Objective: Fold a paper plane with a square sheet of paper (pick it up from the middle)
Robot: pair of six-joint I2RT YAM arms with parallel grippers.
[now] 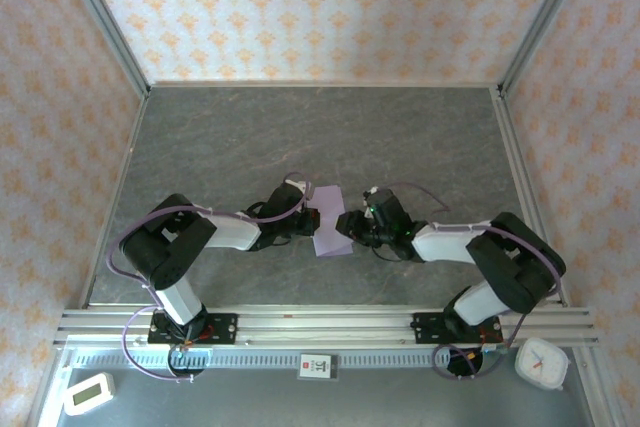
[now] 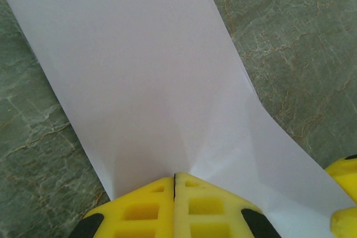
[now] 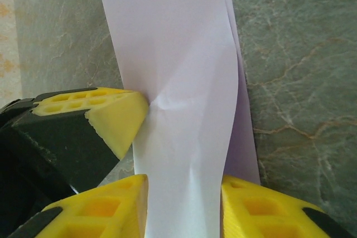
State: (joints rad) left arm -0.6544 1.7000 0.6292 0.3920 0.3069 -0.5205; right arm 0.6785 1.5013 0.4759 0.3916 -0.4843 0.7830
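As arms (image 1: 230,232) converge | left tool (image 2: 174,181) pinches sheet (image 2: 156,82) | right tool (image 3: 184,188) seemingly astride

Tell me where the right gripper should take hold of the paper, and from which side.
Probably the right edge of the paper, opposite the left gripper, coming in from the right. The sheet is folded in two layers and bows off the table where the left gripper pinches its left edge, so the right gripper, fingers open, can close over both layers.
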